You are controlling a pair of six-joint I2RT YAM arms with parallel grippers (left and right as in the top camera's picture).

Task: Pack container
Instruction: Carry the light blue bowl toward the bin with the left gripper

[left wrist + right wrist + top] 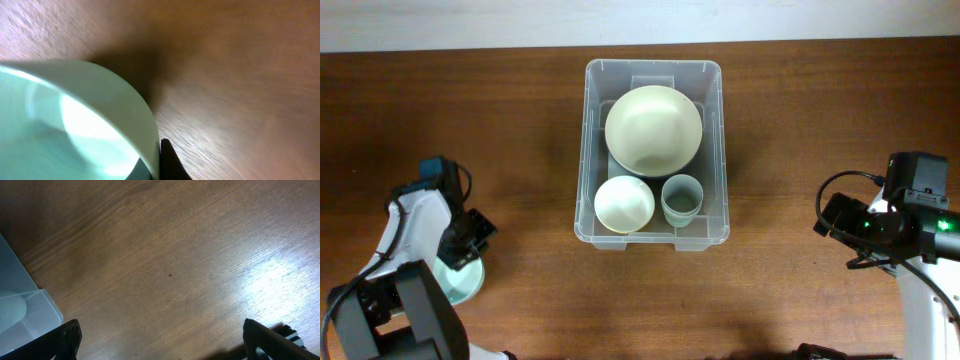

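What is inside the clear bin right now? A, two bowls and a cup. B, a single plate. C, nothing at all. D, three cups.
A: the overhead view shows a large bowl, a small bowl and a cup sitting inside the container.

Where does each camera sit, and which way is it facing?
Overhead: above the table, facing down at the container; both arms show.
Left wrist: on the left arm, facing the pale green bowl; both fingertips show.
Right wrist: on the right arm, facing down at the table; open right pincer shows.
Shared: overhead and right wrist both show the container.
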